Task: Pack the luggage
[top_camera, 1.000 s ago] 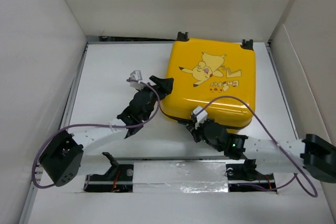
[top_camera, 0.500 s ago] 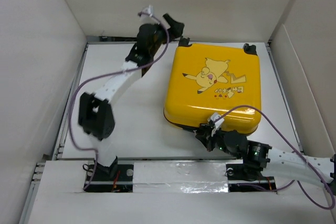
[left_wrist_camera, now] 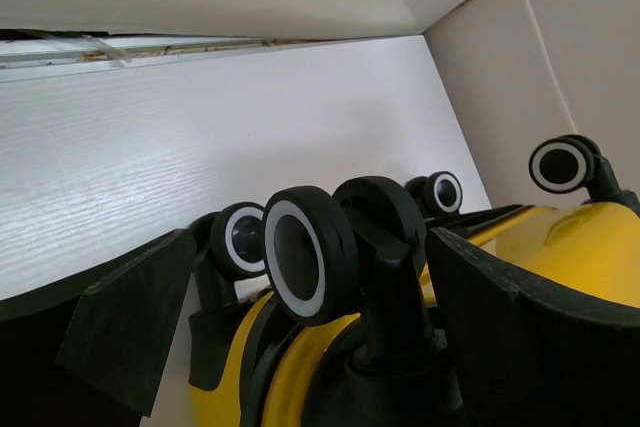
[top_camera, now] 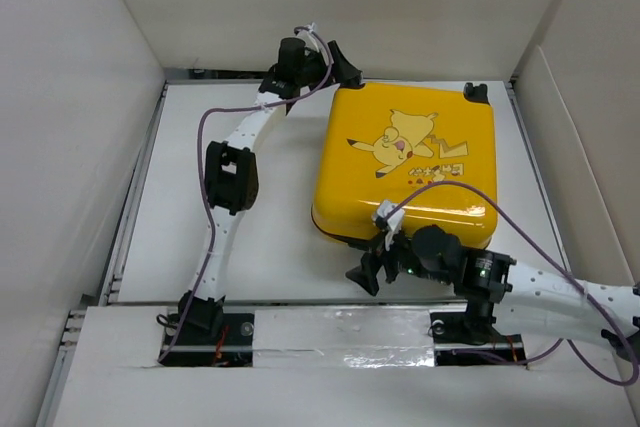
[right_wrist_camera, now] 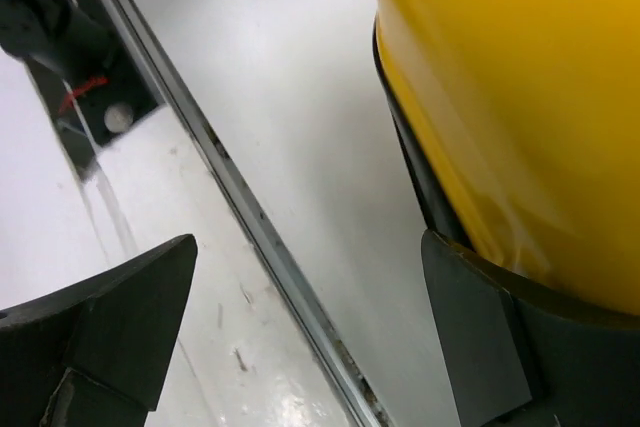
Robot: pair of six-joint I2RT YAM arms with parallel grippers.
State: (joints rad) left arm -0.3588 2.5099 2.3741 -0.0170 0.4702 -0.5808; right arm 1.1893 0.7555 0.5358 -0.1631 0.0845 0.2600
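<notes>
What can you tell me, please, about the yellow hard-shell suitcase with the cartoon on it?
The square yellow hard-shell suitcase lies closed and flat on the white table, glossy, cartoon face up, with black trim and black white-ringed wheels at its far edge. The open left gripper straddles one wheel; the open right gripper sits at its near edge.

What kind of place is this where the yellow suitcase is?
Probably a robot testing booth: plain white walls close in a white table, and a left arm and a right arm are mounted at its near edge, by the yellow luggage.
</notes>
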